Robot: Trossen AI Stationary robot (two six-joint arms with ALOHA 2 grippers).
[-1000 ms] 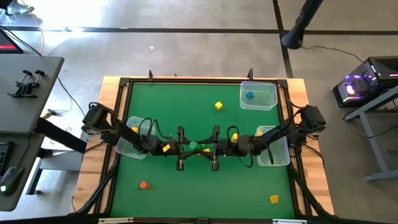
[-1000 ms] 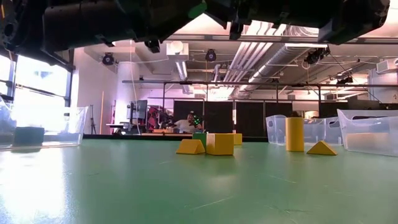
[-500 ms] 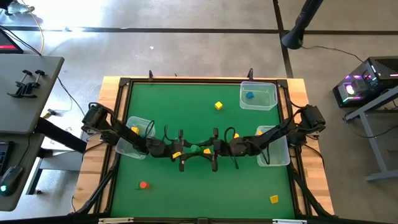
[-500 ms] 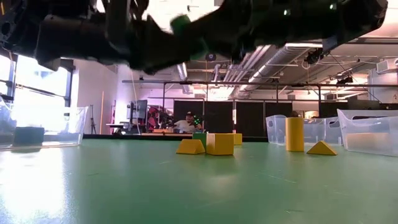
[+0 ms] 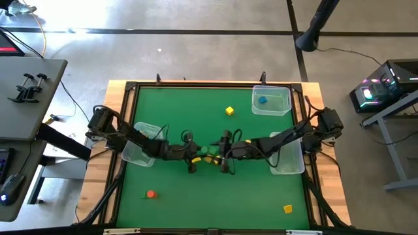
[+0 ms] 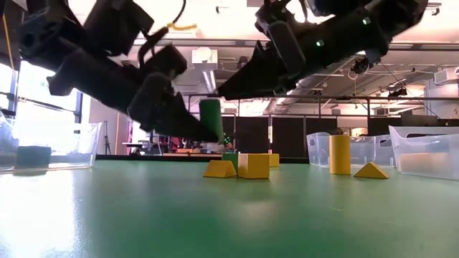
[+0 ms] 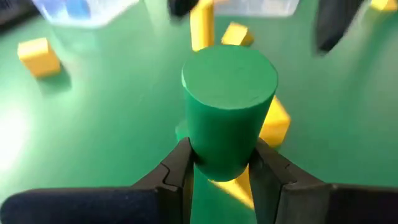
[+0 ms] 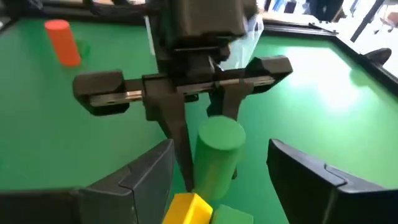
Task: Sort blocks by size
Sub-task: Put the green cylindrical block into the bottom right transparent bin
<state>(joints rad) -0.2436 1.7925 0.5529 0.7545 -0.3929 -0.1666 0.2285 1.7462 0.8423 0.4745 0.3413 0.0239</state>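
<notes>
We see both arms stretched inward from the tabletop's [image 5: 196, 104] side edges, meeting near its middle. The left end effector [image 7: 216, 163] pinches a green cylinder [image 7: 228, 109] upright between its two fingers [image 7: 177, 168]; in the low view the cylinder [image 6: 211, 118] hangs clear above the green surface. The right end effector [image 8: 217, 180] faces it from the opposite side with its fingers spread wide, one on either side of the cylinder and touching nothing. Both forearms slope down toward the centre in the low view.

In the high view we count one yellow block [image 5: 229, 111] lying alone toward the far side, one yellow block [image 5: 287, 209] near the right front corner, and one orange-red block [image 5: 151, 194] near the left front. A few small yellow pieces [image 5: 210, 158] lie just under the two end effectors; their number we cannot tell from above. The low view shows there one yellow wedge and one yellow cube [image 6: 253, 165], and off to the right another yellow wedge and one tall yellow cylinder [image 6: 339, 154].

We count three clear bins: one at the far right corner [image 5: 271, 100] holding one blue block [image 5: 262, 100], one at the left [image 5: 140, 149], one at the right [image 5: 287, 156].
</notes>
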